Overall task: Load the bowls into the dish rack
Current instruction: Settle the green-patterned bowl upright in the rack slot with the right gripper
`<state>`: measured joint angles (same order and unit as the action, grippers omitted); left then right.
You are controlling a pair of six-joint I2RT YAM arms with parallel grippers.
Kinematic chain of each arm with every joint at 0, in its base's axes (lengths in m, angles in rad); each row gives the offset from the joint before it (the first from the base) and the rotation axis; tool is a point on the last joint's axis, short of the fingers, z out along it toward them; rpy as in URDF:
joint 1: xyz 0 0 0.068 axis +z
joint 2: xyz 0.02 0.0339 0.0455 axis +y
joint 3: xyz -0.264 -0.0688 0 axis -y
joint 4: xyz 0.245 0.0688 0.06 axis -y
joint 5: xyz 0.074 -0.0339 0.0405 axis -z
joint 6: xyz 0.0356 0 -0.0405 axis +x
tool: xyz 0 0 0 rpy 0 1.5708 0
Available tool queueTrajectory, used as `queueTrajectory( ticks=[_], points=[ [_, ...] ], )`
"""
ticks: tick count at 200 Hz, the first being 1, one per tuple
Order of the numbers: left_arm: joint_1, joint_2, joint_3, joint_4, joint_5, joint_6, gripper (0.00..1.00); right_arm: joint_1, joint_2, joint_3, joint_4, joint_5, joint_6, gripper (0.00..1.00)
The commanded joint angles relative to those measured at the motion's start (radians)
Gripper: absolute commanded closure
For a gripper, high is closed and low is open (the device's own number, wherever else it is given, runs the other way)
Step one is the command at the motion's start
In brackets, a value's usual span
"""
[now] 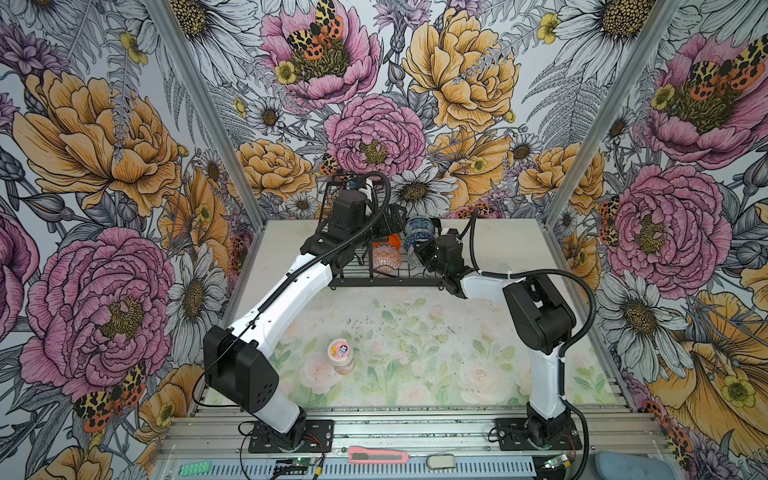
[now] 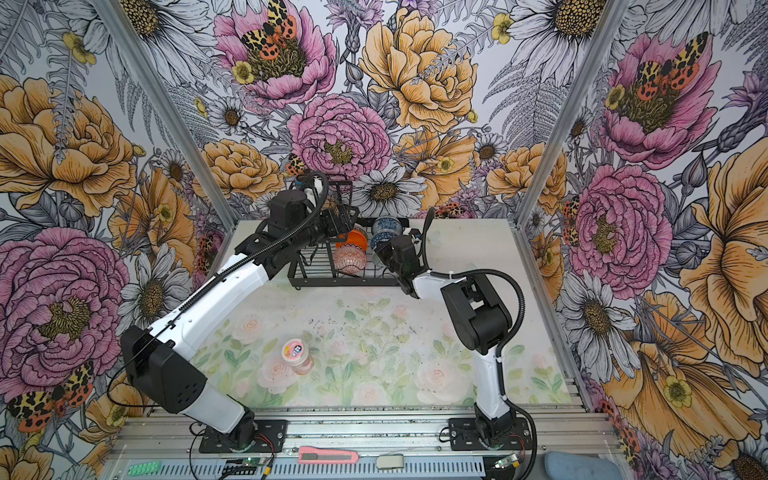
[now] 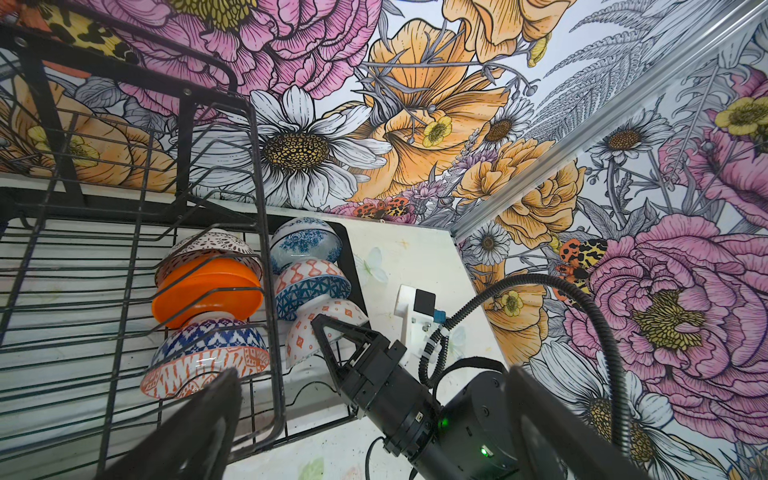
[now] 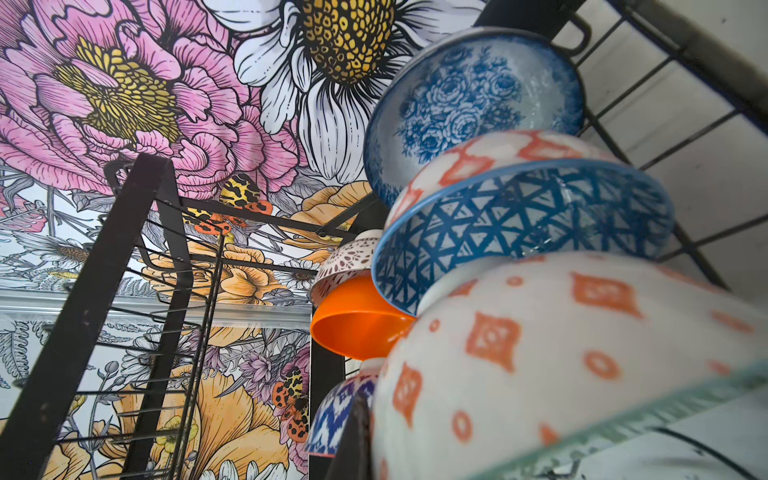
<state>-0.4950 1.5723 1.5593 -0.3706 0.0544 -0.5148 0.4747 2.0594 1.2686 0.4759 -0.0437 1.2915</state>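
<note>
The black wire dish rack (image 1: 386, 283) (image 2: 345, 283) stands at the back of the table and holds several bowls on edge in two rows. In the left wrist view one row has a brown-patterned bowl (image 3: 203, 245), a plain orange bowl (image 3: 203, 291) and a blue-and-orange bowl (image 3: 208, 353). The other row has a blue floral bowl (image 3: 303, 243) and a blue triangle bowl (image 3: 311, 286). At that row's front is a white bowl with orange diamonds (image 3: 307, 338) (image 4: 561, 353); my right gripper (image 1: 419, 250) (image 2: 380, 251) is shut on its rim. My left gripper (image 3: 374, 372) (image 1: 390, 222) hangs open above the rack, holding nothing.
A small pink-lidded jar (image 1: 340, 355) stands on the floral mat in front of the rack. The rack's taller wire basket section (image 1: 336, 195) rises at its left end, beside my left wrist. A pink box cutter (image 1: 376, 456) lies on the front rail. Flowered walls close in three sides.
</note>
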Motion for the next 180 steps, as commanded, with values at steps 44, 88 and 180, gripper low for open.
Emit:
queueTrajectory(
  ticks=[44,88,180],
  points=[
    [0.006,-0.035,-0.002,-0.003,0.013,0.036,0.01,0.019,0.046,0.034,0.034,0.034,-0.015,1.00],
    [0.016,-0.026,-0.002,0.011,0.016,0.030,0.01,0.028,0.024,0.024,-0.002,0.042,-0.001,1.00],
    [0.023,0.005,0.002,0.029,0.025,0.000,0.01,0.034,-0.001,-0.009,-0.147,0.076,0.125,1.00]
  ],
)
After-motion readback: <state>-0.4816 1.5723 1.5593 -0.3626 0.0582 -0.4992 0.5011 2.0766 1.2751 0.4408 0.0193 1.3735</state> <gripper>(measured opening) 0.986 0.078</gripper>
